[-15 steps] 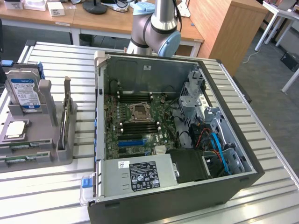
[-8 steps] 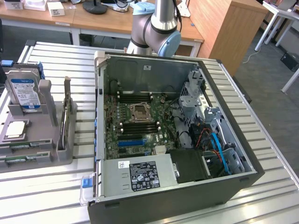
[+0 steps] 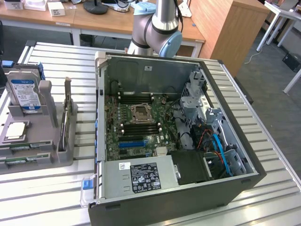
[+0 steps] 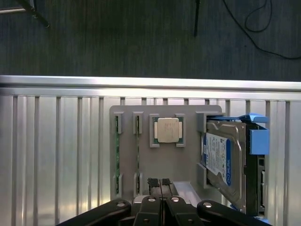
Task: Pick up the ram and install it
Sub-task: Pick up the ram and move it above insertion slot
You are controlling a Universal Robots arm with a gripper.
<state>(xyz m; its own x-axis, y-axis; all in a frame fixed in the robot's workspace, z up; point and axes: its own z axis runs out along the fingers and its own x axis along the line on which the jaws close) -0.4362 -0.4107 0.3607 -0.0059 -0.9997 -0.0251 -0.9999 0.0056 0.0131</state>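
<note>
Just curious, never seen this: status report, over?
Gripper shut, empty, aimed at grey holder. Ram sticks seated in holder, untouched. Processor alongside, not blocking.

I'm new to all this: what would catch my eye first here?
The open computer case lying in the middle of the slatted metal table, with the silver robot arm beyond it. At the exterior view's left a grey tray holds an upright hard drive, a processor chip and two ram sticks; the shut tool hangs above that tray.
</note>
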